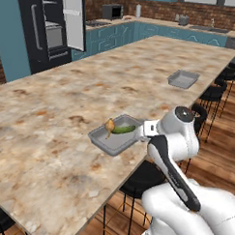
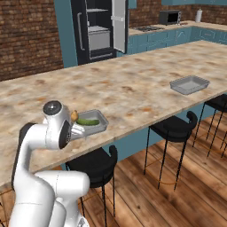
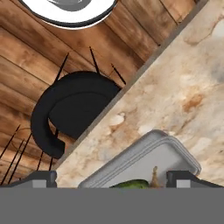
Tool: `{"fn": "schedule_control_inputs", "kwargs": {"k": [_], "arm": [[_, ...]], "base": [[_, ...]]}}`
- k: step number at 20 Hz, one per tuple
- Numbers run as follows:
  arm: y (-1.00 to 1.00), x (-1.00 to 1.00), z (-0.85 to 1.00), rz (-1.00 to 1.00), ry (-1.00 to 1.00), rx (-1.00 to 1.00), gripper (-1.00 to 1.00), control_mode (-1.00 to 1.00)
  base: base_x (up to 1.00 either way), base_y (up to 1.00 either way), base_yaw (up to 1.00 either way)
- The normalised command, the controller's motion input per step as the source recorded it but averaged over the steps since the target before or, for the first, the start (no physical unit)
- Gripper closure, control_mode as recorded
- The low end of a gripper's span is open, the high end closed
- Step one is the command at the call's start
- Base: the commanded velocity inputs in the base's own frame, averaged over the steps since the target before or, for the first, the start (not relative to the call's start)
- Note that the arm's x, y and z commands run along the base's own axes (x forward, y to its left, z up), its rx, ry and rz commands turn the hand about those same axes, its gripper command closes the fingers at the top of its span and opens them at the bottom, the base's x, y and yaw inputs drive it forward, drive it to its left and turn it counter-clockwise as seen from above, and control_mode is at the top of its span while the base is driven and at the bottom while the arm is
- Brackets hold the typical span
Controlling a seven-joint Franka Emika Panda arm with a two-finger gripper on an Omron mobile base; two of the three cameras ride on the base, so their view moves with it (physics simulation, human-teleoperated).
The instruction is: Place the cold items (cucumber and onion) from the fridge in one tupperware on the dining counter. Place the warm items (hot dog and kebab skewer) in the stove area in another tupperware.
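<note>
A grey tupperware point(image 1: 105, 142) point(image 2: 101, 119) point(image 3: 144, 155) sits at the near edge of the dining counter point(image 1: 92, 84) point(image 2: 133, 88). Inside it lie the dark green cucumber point(image 1: 123, 130) point(image 2: 88, 121) point(image 3: 129, 184) and the tan onion point(image 1: 110, 125) point(image 2: 74, 116) point(image 3: 154, 174), side by side. My gripper point(image 1: 140, 132) point(image 2: 79, 131) point(image 3: 114, 177) hovers at the tray's near rim, open, with nothing between its fingertips point(image 3: 41, 177). A second, empty tupperware point(image 1: 183, 79) point(image 2: 189, 84) rests farther along the counter. The hot dog and kebab skewer are out of view.
The black fridge point(image 1: 46, 29) point(image 2: 95, 31) stands at the back with its door open. The stove area point(image 1: 97, 23) point(image 2: 145, 29) and a microwave point(image 1: 112, 12) point(image 2: 170, 17) line the far wall. Black stools point(image 1: 212, 92) point(image 2: 175, 126) point(image 3: 72, 113) stand under the counter's edge.
</note>
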Motion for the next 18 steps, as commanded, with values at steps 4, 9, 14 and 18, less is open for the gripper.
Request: {"fn": "schedule_control_inputs", "kwargs": {"k": [4,9,14,18], "arm": [[0.03,-0.47,-0.41,0.04,0.00,-0.19,-1.00,-1.00],[0.00,-0.12,-0.21,0.00,0.00,-0.10,-1.00,1.00],[0.00,0.00,0.00,0.00,0.00,0.00,-1.00,1.00],[0.00,0.00,0.00,0.00,0.00,0.00,-1.00,1.00]], "base": [[0.00,0.00,0.00],[-0.06,-0.11,-0.03],[-0.10,-0.95,-0.30],[0.80,-0.97,-0.05]]}}
